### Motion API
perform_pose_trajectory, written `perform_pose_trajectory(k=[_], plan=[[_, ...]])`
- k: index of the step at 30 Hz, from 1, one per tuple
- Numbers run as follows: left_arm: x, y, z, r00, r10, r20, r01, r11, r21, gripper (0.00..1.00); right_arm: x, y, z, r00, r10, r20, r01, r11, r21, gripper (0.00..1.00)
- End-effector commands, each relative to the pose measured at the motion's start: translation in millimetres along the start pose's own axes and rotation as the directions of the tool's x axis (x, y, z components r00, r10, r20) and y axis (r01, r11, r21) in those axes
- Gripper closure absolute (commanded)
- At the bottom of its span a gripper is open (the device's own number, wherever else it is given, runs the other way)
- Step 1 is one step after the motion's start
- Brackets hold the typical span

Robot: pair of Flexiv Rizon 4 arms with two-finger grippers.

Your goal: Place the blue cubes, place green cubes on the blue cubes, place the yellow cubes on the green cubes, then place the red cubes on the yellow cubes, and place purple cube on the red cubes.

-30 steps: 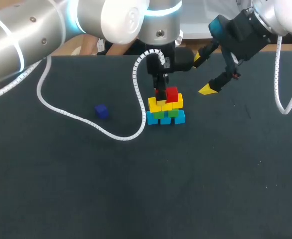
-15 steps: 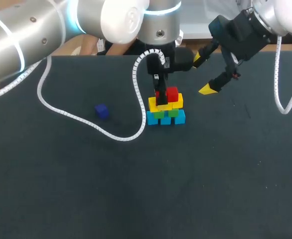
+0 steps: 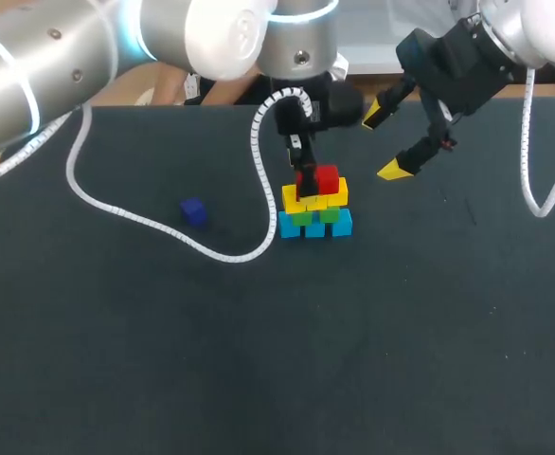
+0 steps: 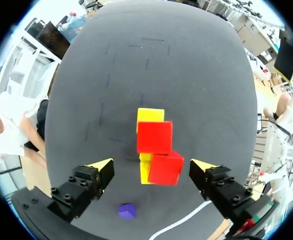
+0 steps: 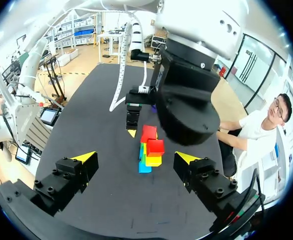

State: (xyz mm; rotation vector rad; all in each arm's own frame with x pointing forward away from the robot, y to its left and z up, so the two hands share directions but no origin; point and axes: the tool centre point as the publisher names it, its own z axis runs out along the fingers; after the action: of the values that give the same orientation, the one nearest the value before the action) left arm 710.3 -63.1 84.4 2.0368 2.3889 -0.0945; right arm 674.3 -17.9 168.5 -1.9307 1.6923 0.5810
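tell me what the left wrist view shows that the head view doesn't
Only the left wrist view: a top-down look at the stack, with the left tool open and its yellow tips standing clear on either side of the two red cubes. Only the head view: the stack's side, with the blue cubes at the bottom and the green cubes on them. Both: red cubes on yellow cubes, and the purple cube lying apart on the table.

Your silver arms carry cyan light rings, white coiled cables and black, yellow-tipped jaws.
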Motion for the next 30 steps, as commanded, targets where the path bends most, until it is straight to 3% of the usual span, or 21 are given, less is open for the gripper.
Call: perform_pose_trajectory(k=[1, 16, 17, 19, 20, 21, 25, 27, 28, 30], plan=[[12.7, -9.3, -5, 1.000, -0.010, 0.017, 0.010, 1.000, -0.023, 0.00, 0, 0, 0, 1.000, 0.000, 0.000, 0.000, 1.000, 0.000, 0.00], [19.7, -38.3, -24, 1.000, 0.014, 0.028, -0.011, 0.995, -0.097, 0.03, 0, 0, 0, 1.000, 0.000, 0.000, 0.000, 1.000, 0.000, 0.00], [20.3, -39.9, -25, 0.999, 0.015, 0.028, -0.012, 0.995, -0.098, 0.19, 0, 0, 0, 1.000, 0.000, 0.000, 0.000, 1.000, 0.000, 0.00], [21.9, -42.7, -27, 1.000, 0.016, 0.026, -0.013, 0.994, -0.107, 0.32, 0, 0, 0, 1.000, 0.000, 0.000, 0.000, 1.000, 0.000, 0.00], [23.0, -43.7, -28, 1.000, 0.014, 0.025, -0.011, 0.994, -0.111, 0.33, 0, 0, 0, 1.000, 0.000, 0.000, 0.000, 1.000, 0.000, 0.00], [24.6, -44.5, -29, 1.000, 0.010, 0.024, -0.007, 0.993, -0.117, 0.40, 0, 0, 0, 1.000, 0.000, 0.000, 0.000, 1.000, 0.000, 0.00], [31.5, -46.7, -34, 1.000, -0.008, 0.019, 0.011, 0.991, -0.134, 0.44, 0, 0, 0, 1.000, 0.000, 0.000, 0.000, 1.000, 0.000, 0.00], [32.3, -48.2, -36, 1.000, -0.006, 0.015, 0.008, 0.990, -0.139, 0.58, 0, 0, 0, 1.000, 0.000, 0.000, 0.000, 1.000, 0.000, 0.00], [31.6, -49.6, -38, 1.000, -0.001, 0.013, 0.003, 0.990, -0.142, 0.80, 0, 0, 0, 1.000, 0.000, 0.000, 0.000, 1.000, 0.000, 0.00], [28.9, -53.0, -39, 1.000, 0.023, 0.007, -0.022, 0.989, -0.144, 1.00, 0, 0, 0, 1.000, 0.000, 0.000, 0.000, 1.000, 0.000, 0.00]])
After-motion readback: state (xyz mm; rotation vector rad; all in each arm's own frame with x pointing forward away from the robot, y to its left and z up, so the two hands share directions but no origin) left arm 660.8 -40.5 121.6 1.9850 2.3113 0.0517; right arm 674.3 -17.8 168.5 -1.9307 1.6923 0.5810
